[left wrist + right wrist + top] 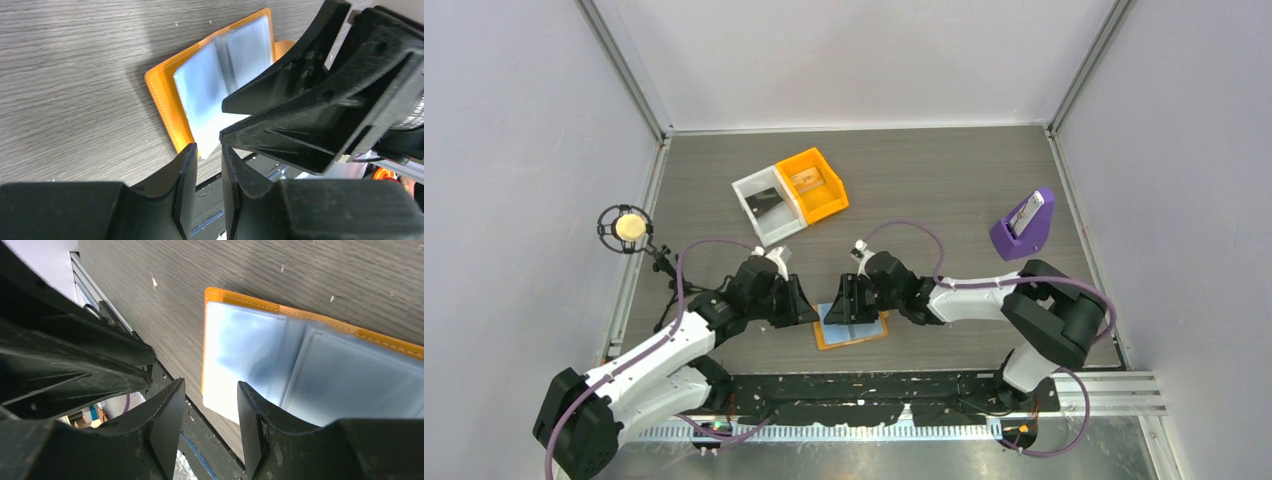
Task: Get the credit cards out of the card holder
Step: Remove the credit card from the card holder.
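Resting on grey wood-grain table (944,175), card holder (854,331) — left gripper (207,150), right gripper (210,390) ajar, empty

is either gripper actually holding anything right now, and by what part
The left gripper is empty: its nearly closed jaws hang over a corner of the card holder's blue pocket panel. The right gripper is open, holding nothing.

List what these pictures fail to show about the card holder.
Cards in the card holder: pockets blurred in both wrist views, too small in the top view.
One half, left wrist view: hidden behind the right end effector.
Its far end, right wrist view: cut off by the frame edge.
Its upper edge, top view: under the left end effector and the right one.
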You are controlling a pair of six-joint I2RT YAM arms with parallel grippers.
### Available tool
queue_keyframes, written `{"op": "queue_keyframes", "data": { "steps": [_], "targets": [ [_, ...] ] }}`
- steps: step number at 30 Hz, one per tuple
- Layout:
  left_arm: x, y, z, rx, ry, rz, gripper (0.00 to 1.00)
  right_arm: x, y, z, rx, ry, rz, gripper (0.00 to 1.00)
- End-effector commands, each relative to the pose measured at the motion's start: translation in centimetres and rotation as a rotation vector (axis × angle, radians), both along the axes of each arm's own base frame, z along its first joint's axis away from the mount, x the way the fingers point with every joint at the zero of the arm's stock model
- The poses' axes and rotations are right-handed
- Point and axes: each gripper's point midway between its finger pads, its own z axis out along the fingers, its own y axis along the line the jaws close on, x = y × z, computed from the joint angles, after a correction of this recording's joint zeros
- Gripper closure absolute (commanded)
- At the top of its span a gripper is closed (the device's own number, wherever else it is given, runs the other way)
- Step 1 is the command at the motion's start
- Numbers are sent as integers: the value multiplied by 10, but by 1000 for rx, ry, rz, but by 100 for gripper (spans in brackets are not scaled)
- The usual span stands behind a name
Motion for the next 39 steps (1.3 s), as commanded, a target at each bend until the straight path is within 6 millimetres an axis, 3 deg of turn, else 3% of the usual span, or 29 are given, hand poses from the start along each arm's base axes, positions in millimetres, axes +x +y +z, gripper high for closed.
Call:
{"op": "queue_keyframes", "data": {
  "steps": [1,8,16,29,35,39],
  "targets": [
    [10,-24,33,-117,-83,-83,73,9,-4,40,59,-125,-21,50],
    [11,-46,40,-193,-80,-161,74,18,-41,43,-16,-186,-67,49],
    [12,-52,1,-153,-3,-168,76,31,-78,25,-74,-178,-142,46],
    [6,-34,-47,-46,51,-133,77,28,-83,-3,-130,-119,-148,45],
    [2,-32,-56,-53,58,-123,77,25,-82,-14,-137,-91,-141,45],
    [2,-33,-59,-57,62,-122,77,23,-75,-11,-98,-81,-120,47]
  ]
}}
